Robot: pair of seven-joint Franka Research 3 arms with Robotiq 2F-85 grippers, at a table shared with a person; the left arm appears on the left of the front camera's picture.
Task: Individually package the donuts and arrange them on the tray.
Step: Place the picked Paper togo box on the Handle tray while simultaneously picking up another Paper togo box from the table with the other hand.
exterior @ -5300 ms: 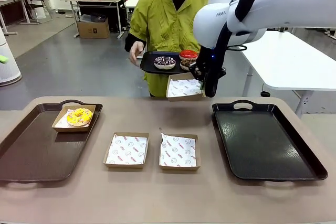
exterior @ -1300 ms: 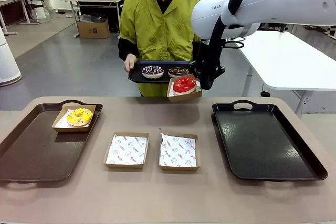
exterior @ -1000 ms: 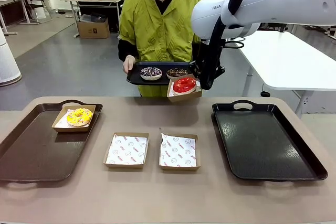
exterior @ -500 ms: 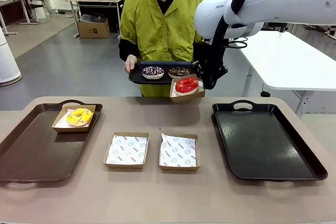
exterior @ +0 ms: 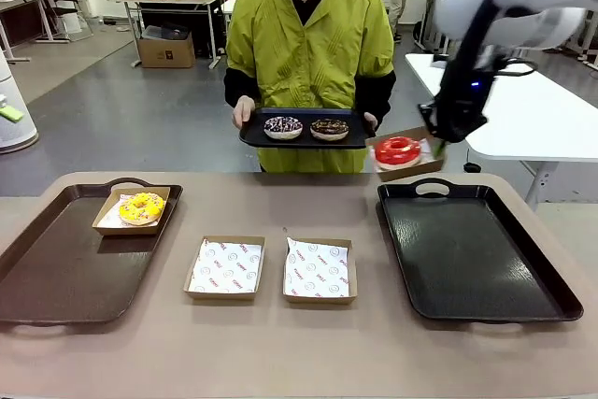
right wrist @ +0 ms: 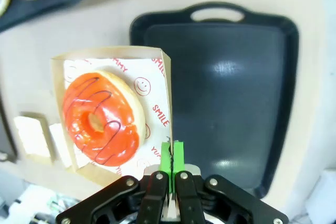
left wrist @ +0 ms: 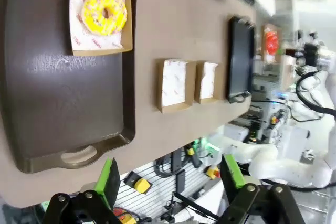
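Swinging right from the person's tray (exterior: 306,142), the right tool (exterior: 436,148) stays pinched shut on the box (exterior: 411,172) rim. Inside lies the glossy red donut (exterior: 398,149), dark-streaked; the left tool (left wrist: 169,165) gapes, holding nothing.

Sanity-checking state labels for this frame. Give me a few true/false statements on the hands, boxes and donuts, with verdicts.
1. The right hand is shut on the rim of the box holding the red donut. True.
2. That box rests on the right tray. False: it is held in the air, near the tray's far left corner.
3. The yellow donut sits boxed on the left tray. True.
4. The two boxes on the table between the trays each hold a donut. False: both hold only printed paper.
5. The left hand is shut. False: its pads stand apart, open.
6. The person's tray carries a sprinkled donut and a dark donut. True.
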